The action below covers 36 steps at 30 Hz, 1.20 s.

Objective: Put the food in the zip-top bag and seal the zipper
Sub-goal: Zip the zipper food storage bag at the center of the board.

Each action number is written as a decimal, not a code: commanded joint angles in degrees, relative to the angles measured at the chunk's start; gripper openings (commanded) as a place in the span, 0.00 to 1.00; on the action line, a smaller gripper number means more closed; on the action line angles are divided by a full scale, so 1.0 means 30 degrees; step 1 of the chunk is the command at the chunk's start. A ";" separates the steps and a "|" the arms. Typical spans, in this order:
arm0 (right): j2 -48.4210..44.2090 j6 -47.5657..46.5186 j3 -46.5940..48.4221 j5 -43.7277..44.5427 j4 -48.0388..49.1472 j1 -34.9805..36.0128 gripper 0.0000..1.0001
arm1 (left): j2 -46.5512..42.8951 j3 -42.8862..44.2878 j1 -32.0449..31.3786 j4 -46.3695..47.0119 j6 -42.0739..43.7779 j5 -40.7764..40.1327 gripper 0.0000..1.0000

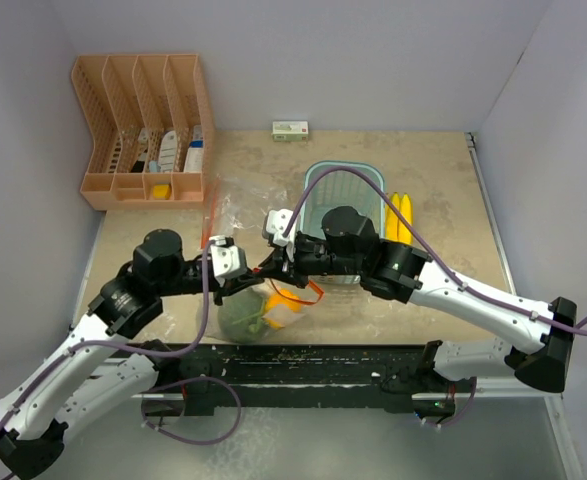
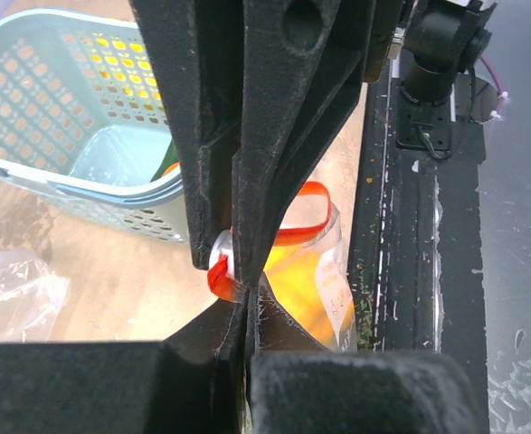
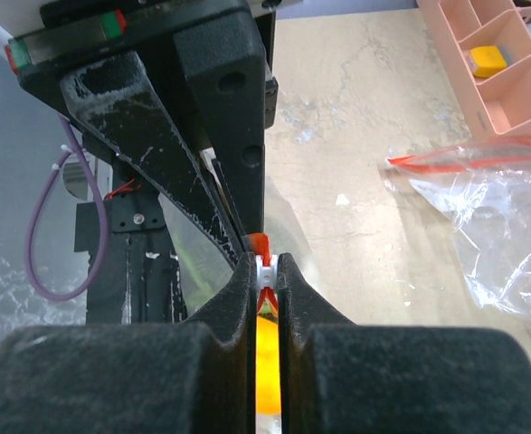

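The zip-top bag [image 1: 258, 312] lies near the table's front edge with the green broccoli-like head [image 1: 239, 316] and the orange fruit [image 1: 285, 300] inside. My left gripper [image 2: 240, 294] is shut on the bag's red zipper strip [image 2: 297, 233]. My right gripper [image 3: 265, 267] is shut on the white zipper slider [image 3: 265, 265] close beside it, and the orange fruit [image 3: 267, 353] glows between its jaws. In the top view both grippers meet over the bag's top edge, left [image 1: 259, 273] and right [image 1: 275, 268]. The yellow bananas [image 1: 401, 215] lie to the right of the basket.
The light blue mesh basket [image 1: 325, 180] stands behind the arms, partly covered by the right arm. A second clear bag [image 3: 487, 221] lies crumpled toward the pink desk organizer [image 1: 143, 130] at the back left. A small box [image 1: 290, 130] sits by the back wall.
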 commanded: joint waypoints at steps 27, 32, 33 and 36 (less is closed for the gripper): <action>-0.0066 -0.0346 -0.0935 -0.0482 -0.1670 -0.0852 0.07 | -0.2468 0.0409 0.0061 0.1778 -0.0074 -0.2788 0.00; 0.0096 -0.0062 -0.1300 -0.0185 -0.1751 -0.0885 0.07 | -0.3315 0.0542 0.0065 0.2363 -0.0337 -0.5502 0.00; -0.0021 -0.0002 -0.1417 -0.0133 -0.1684 -0.0900 0.07 | -0.3479 0.0525 0.0062 0.2512 -0.0365 -0.6061 0.00; -0.0460 0.0031 -0.1638 0.0091 -0.1664 -0.0958 0.07 | -0.3802 0.0427 0.0061 0.2952 -0.0582 -0.7415 0.00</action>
